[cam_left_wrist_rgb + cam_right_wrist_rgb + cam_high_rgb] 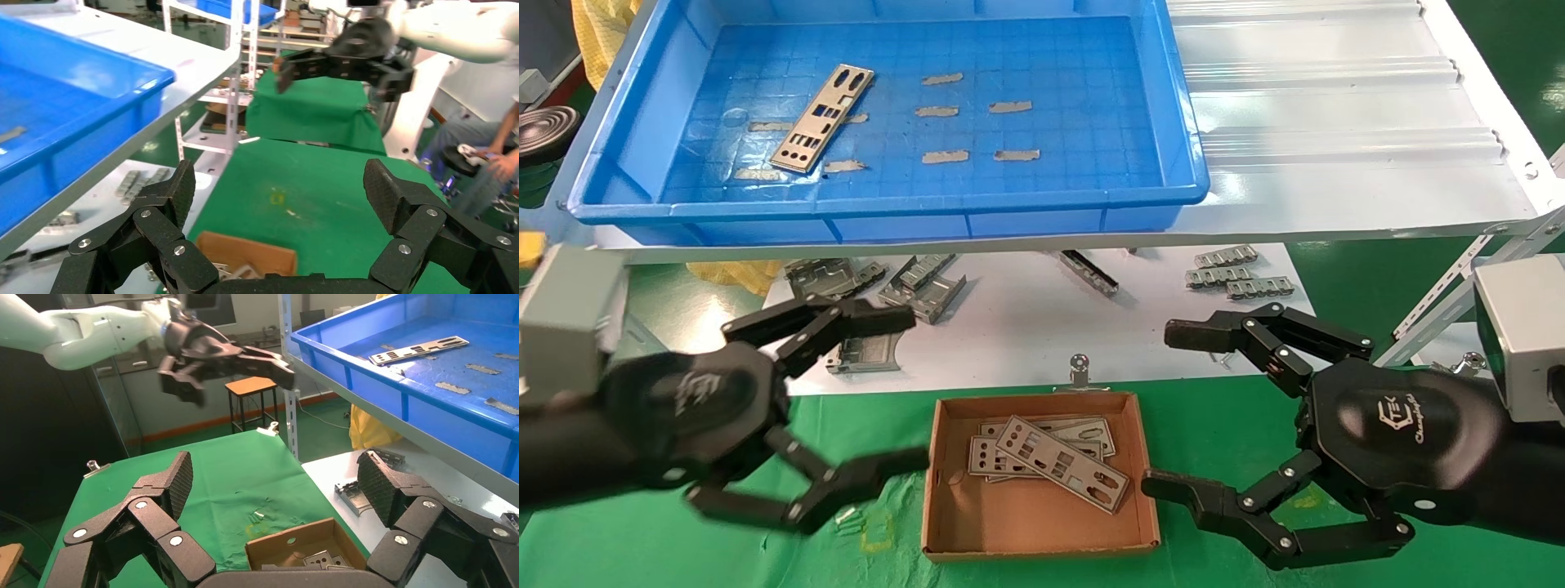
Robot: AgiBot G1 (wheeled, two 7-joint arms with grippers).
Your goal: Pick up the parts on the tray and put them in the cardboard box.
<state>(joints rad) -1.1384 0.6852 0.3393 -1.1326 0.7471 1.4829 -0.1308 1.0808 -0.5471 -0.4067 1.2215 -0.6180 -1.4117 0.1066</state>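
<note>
One thin silver plate (823,118) with cut-outs lies in the left part of the blue tray (1189,163) on the white shelf; it also shows in the right wrist view (419,350). Several more plates (1058,461) lie in the cardboard box (944,523) on the green cloth. My left gripper (907,388) is open and empty, just left of the box. My right gripper (1164,408) is open and empty, just right of the box. The box also shows in the left wrist view (245,251) and the right wrist view (287,542).
Small grey tape strips (944,111) are stuck on the tray floor. Folded grey brackets (923,286) and small metal pieces (1238,273) lie on the white board below the white ribbed shelf (1336,122). A clip (1079,369) stands behind the box.
</note>
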